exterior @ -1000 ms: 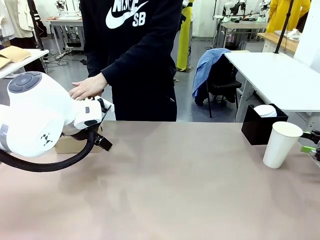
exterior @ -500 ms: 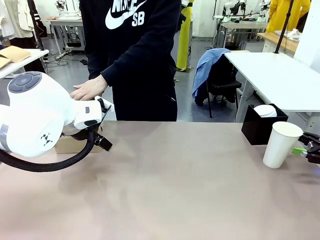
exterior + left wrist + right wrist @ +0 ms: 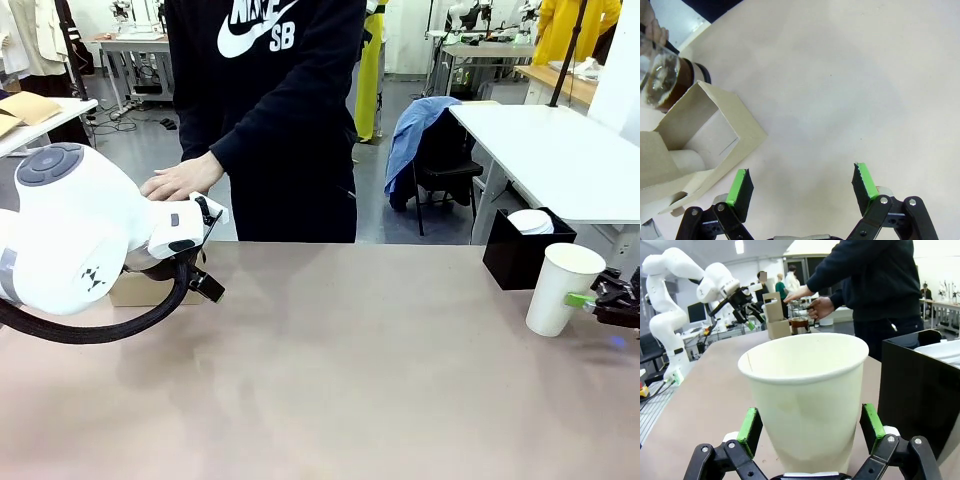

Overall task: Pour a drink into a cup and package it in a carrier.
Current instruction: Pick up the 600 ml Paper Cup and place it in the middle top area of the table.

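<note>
A white paper cup [image 3: 563, 288] stands at the table's right, and in the right wrist view this cup [image 3: 805, 400] sits between the green pads of my open right gripper [image 3: 811, 427], neither pad pressing it. From the front that right gripper [image 3: 585, 300] reaches in from the right edge. The brown cardboard carrier [image 3: 705, 140] lies just left of my open left gripper [image 3: 802, 185], which hovers over bare table. Behind the carrier stands the glass jug with the dark drink [image 3: 670, 80], a person's hand [image 3: 820, 307] on it. My left arm's bulk hides most of the carrier [image 3: 140, 292] from the front.
A black box [image 3: 525, 255] holding white lids [image 3: 530, 220] stands just behind the cup, close to my right gripper. The person [image 3: 270, 120] stands at the far edge, left of centre. The table [image 3: 380, 380] is bare across its middle.
My right gripper has slid left from the picture's edge until its fingers flank the cup. The person's hand shifted slightly. The left arm has stayed put.
</note>
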`<state>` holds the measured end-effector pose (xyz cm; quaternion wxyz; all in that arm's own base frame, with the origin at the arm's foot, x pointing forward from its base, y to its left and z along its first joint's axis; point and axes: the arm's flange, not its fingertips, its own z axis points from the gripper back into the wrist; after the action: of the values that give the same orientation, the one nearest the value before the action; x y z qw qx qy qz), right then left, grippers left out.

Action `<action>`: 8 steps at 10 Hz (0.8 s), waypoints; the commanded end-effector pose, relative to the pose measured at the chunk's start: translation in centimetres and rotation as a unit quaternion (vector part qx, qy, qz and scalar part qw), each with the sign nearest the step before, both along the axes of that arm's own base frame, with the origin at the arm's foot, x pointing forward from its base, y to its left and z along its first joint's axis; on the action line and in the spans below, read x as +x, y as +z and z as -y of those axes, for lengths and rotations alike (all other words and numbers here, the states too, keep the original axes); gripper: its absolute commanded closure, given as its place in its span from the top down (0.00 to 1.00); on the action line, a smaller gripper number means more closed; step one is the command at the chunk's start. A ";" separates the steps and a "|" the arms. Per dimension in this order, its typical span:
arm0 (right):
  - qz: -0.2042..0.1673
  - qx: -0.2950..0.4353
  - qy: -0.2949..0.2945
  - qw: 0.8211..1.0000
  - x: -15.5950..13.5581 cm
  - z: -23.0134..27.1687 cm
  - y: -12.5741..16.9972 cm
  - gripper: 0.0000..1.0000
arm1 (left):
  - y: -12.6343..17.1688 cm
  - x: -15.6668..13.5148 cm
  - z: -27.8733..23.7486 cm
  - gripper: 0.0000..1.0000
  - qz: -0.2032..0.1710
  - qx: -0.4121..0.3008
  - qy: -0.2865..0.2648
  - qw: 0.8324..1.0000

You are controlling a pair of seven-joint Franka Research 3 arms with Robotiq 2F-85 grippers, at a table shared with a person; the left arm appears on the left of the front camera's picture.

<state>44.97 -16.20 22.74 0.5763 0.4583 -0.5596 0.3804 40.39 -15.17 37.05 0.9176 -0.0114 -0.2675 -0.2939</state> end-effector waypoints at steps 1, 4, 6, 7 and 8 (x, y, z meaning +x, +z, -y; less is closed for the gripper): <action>-0.017 0.002 -0.013 1.000 0.8 -1.8 0.7 1.00 | 0.0 0.0 0.0 1.00 0.000 0.000 0.000 1.000; -0.024 0.004 -0.009 1.000 1.3 -2.8 0.4 1.00 | 0.0 0.0 0.0 1.00 0.000 0.000 0.000 1.000; -0.026 0.007 -0.013 1.000 1.3 -2.2 0.3 0.80 | 0.0 0.0 0.0 1.00 0.000 0.000 0.000 1.000; -0.014 0.002 0.007 1.000 1.2 -2.3 -0.2 0.80 | 0.0 0.0 0.0 1.00 0.000 0.000 0.000 1.000; -0.014 0.002 0.007 1.000 1.2 -2.3 -0.2 0.80 | 0.0 0.0 0.0 1.00 0.000 0.000 0.000 1.000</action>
<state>46.06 -14.08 22.49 0.5820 0.4692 -0.5482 0.3749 40.39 -15.17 37.05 0.9176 -0.0114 -0.2675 -0.2939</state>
